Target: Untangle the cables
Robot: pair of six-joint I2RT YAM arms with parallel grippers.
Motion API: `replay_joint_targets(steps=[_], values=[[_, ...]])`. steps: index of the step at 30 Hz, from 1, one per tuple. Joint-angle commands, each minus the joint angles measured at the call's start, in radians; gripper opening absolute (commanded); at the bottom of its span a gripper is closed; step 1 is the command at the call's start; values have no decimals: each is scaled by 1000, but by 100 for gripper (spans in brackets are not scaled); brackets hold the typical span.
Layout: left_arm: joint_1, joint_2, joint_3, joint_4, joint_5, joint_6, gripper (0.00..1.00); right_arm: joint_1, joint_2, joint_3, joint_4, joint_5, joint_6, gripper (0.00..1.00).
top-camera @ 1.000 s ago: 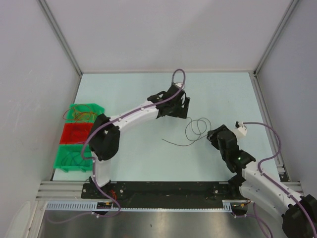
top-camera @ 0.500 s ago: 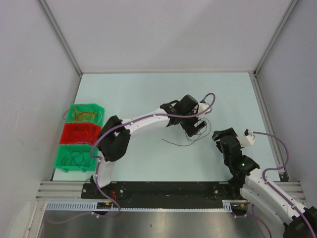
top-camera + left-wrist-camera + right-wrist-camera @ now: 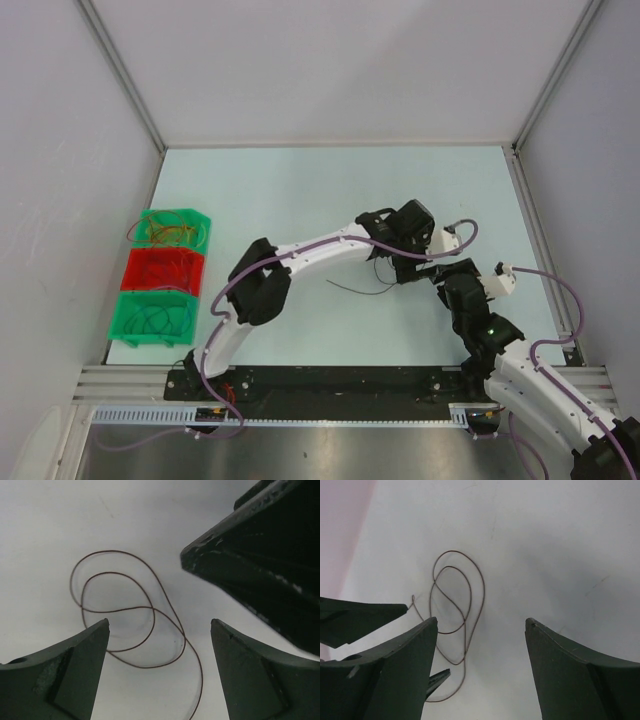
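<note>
One thin maroon cable (image 3: 127, 611) lies in loose loops on the pale table. In the top view only its tail (image 3: 360, 289) and the left edge of the loops show; the rest is hidden under my left gripper (image 3: 408, 268). My left gripper (image 3: 157, 625) is open and empty, hovering right over the loops. My right gripper (image 3: 443, 278) is open and empty just right of the cable. In the right wrist view the cable (image 3: 457, 595) lies ahead and left of my right gripper (image 3: 481, 623). The left gripper's fingers (image 3: 365, 615) show beside it. The two grippers are close together.
Three trays stand in a row at the table's left edge: a green one (image 3: 192, 216) with orange-yellow and red wires, a red one (image 3: 140, 268), and a green one (image 3: 125, 322). Enclosure walls ring the table. The right gripper's finger (image 3: 260, 555) looms in the left wrist view.
My left arm has swung right and now sits over the cable's loops, hiding most of them from above. My right gripper drew back slightly towards the near right, then held still.
</note>
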Motion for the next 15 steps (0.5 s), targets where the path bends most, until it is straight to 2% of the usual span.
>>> replay_joint_targets(steps=[1, 9, 15], values=[[-14, 79, 79, -86, -40, 67, 86, -8, -6, -3, 4, 47, 21, 76], [-14, 125, 51, -67, -97, 67, 86, -17, -11, -8, 13, 33, 14, 76], [-14, 146, 54, -46, -87, 69, 84, -23, -7, -12, 35, 18, -5, 77]])
